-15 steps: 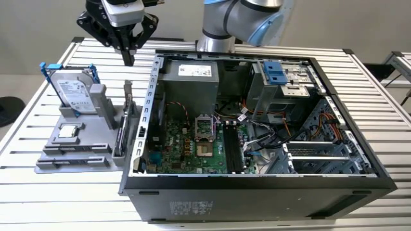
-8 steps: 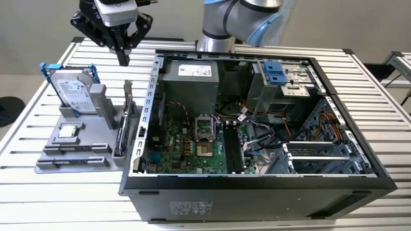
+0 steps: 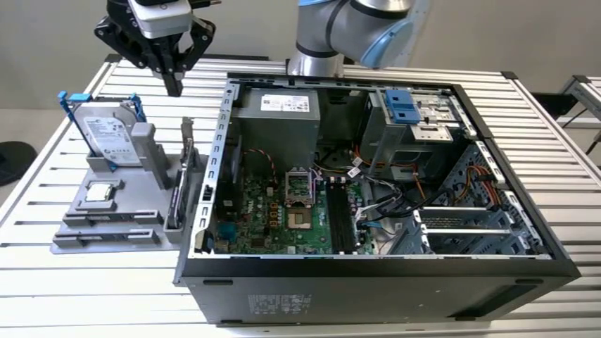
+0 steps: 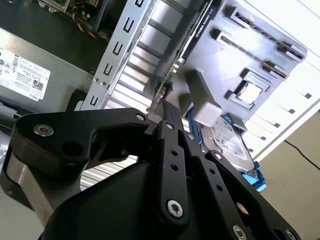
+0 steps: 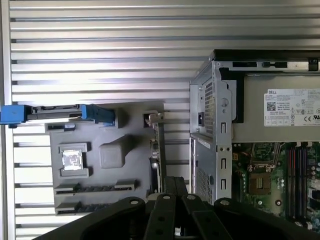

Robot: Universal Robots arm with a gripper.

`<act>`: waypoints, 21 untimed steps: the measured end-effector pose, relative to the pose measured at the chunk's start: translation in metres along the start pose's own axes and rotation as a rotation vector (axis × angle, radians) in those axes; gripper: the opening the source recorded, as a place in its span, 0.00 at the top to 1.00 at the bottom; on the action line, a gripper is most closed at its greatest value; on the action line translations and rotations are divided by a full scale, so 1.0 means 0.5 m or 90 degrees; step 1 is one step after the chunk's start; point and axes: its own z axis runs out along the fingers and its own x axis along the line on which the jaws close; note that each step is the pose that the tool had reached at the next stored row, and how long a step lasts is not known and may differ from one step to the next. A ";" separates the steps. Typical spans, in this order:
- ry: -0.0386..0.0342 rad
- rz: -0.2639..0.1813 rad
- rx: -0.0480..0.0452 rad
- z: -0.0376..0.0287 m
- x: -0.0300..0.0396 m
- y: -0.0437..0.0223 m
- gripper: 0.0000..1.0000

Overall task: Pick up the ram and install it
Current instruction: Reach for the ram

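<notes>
My gripper (image 3: 174, 89) hangs shut with nothing between its fingers. It is above the table at the exterior view's left, behind the grey parts holder (image 3: 141, 211). In both wrist views the black fingers (image 5: 175, 182) (image 4: 167, 107) meet over the upright expansion card (image 5: 156, 155) at the holder's edge. The holder's two long slots (image 5: 95, 187) look dark, and I cannot tell whether a stick sits in them. The ram is hidden or out of view. The open computer case (image 3: 225, 134) lies beside the holder, with long black motherboard slots (image 3: 338, 211) inside.
On the holder stand a silver-labelled hard drive with blue rails (image 3: 108, 137) and a square chip (image 3: 101, 190). The case holds a power supply (image 3: 281, 105), cables and a blue drive latch (image 3: 402, 105). The arm's base (image 3: 314, 42) stands behind the case. The table is slatted metal.
</notes>
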 end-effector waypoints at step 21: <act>0.0008 -0.016 -0.0003 0.000 0.033 -0.001 1.00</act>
